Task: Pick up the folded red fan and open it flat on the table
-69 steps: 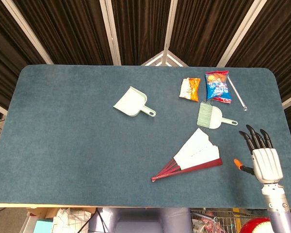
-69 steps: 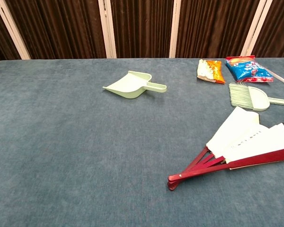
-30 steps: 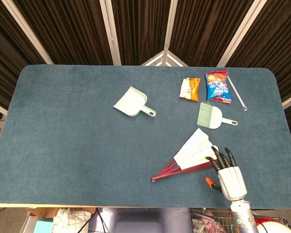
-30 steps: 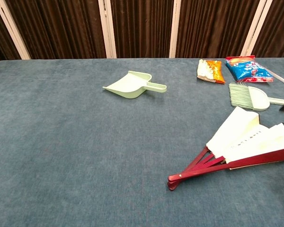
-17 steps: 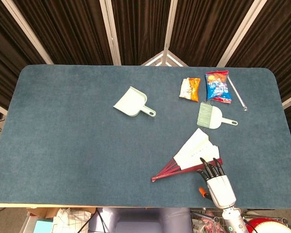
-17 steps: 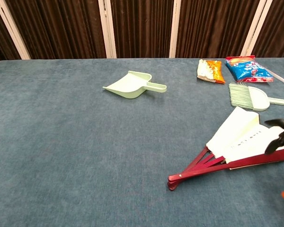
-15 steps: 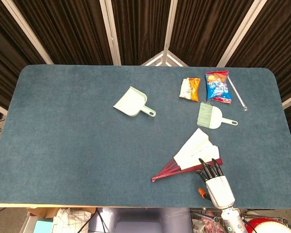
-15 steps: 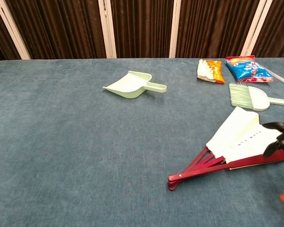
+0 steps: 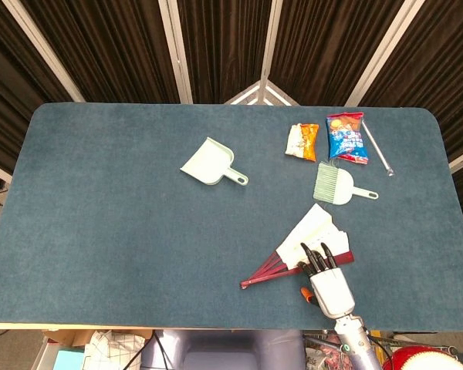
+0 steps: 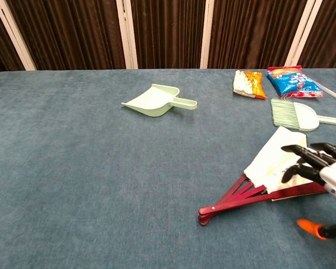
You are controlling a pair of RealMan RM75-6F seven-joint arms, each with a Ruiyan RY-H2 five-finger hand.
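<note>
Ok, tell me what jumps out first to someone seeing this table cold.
The red fan, partly spread with white leaves and dark red ribs, lies near the table's front right, and the right hand reaches over its outer edge, fingers extended. Further back sit a pale green dustpan near the middle, and a matching hand brush beside two snack packets at the right rear.

No lettering can be read. The blue snack packet (image 9: 346, 138) and the orange snack packet (image 9: 302, 142), at the far right of the bench (image 9: 100, 231), carry print too small to make out, as do faint dark marks on the fan's (image 10: 280, 162) pale leaf.
</note>
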